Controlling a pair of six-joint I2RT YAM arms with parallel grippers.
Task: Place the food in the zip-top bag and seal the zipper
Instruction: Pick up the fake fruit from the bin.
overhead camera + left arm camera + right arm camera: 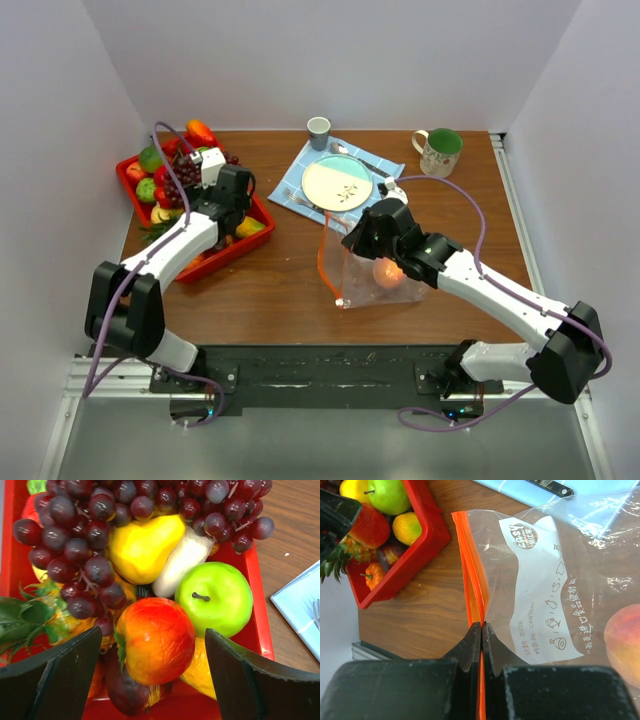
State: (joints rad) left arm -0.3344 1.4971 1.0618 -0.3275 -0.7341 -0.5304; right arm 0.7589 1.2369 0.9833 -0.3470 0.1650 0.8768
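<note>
On the tabletop (pixel 280 290), a red tray (pixel 260 615) at left holds the piled food (pixel 148 160). The bag (pixel 540 580) lies at centre with a peach (pixel 625 645) inside. The left tool (pixel 152 632) hangs spread over a red-orange apple (pixel 155 645) in the tray. The right tool (pixel 481 630) pinches the zipper (pixel 470 580).

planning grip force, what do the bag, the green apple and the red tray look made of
Bag: thin clear plastic film, glossy; it crinkles and shows the peach through it. Green apple: likely hard plastic or foam, smooth with shiny highlights. Red tray: seemingly rigid molded plastic, even glossy red walls.
</note>
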